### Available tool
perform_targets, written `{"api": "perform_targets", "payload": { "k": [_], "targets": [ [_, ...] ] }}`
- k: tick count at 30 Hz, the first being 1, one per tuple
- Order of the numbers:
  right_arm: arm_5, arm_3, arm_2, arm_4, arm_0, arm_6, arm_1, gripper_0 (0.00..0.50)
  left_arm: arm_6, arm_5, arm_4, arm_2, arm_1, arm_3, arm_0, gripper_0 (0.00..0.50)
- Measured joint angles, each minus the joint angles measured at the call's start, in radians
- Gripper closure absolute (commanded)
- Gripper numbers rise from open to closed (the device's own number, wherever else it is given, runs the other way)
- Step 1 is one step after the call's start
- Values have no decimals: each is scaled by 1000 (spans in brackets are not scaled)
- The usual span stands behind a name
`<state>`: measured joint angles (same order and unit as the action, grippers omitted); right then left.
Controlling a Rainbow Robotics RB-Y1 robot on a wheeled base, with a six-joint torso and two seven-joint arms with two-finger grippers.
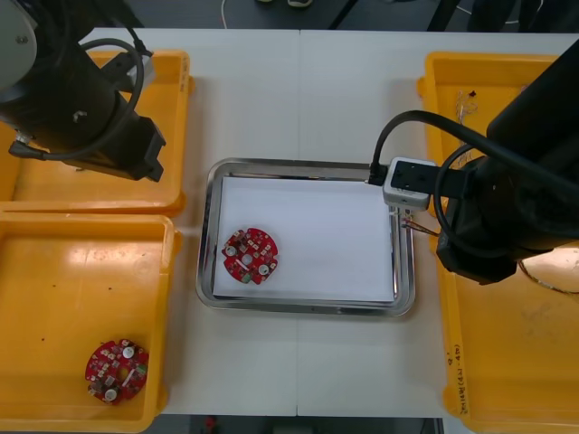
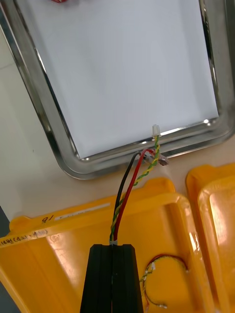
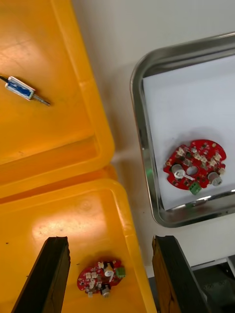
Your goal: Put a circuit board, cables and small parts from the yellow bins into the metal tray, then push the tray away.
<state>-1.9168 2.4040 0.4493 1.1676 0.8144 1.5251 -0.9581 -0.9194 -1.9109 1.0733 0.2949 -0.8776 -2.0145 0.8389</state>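
Fingers (image 2: 100,279) of the right gripper (image 2: 114,248) are pressing together on the base of a red, black and yellow cable (image 2: 128,190). The gripper is hanging above the near right yellow bin (image 2: 58,244). The cable is running straight out from the fingertips, over that bin's rim and a narrow strip of table (image 2: 29,186). Its white plug (image 2: 155,129) is lying just over the right rim of the metal tray (image 2: 44,122), at the edge of the white lining.

Beyond the plug the white tray floor is lying bare across most of its width. A round red circuit board (image 1: 251,256) is sitting in the tray's near left part, well apart from the cable end. Bare table is showing on both sides of the tray, narrow toward the bins and wide beyond its far rim.

The right wrist view is giving the clamp itself, plus a second red and yellow cable (image 2: 164,274) lying looped in the same bin just beside the fingers, and the corner of the far right yellow bin (image 2: 210,195). The front view is giving the cable tips (image 1: 418,226) at the tray's right rim.

The left gripper (image 3: 110,239) is hovering over the left bins with its fingers standing apart. Between them, lower down, a second circuit board (image 3: 101,279) is lying in the near left yellow bin (image 3: 49,215). A small metal part (image 3: 22,89) is resting in the far left yellow bin (image 3: 73,58).
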Motion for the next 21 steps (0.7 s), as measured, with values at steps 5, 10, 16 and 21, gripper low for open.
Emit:
{"api": "perform_targets", "payload": {
  "k": [5, 10, 16, 21],
  "targets": [
    [0, -72, 0, -5, 20, 44, 80, 500, 0, 0, -65, -27, 0, 56, -1, 0],
    [0, -112, 24, -43, 48, 44, 147, 500, 0, -1, -116, -38, 0, 122, -2, 0],
    [0, -127, 127, -147, 74, 44, 198, 500, 0, 0, -177, -66, 0, 207, -2, 0],
    [0, -168, 176, -193, 75, 44, 249, 500, 0, 27, -225, -82, 5, 271, -3, 0]
  ]
}}
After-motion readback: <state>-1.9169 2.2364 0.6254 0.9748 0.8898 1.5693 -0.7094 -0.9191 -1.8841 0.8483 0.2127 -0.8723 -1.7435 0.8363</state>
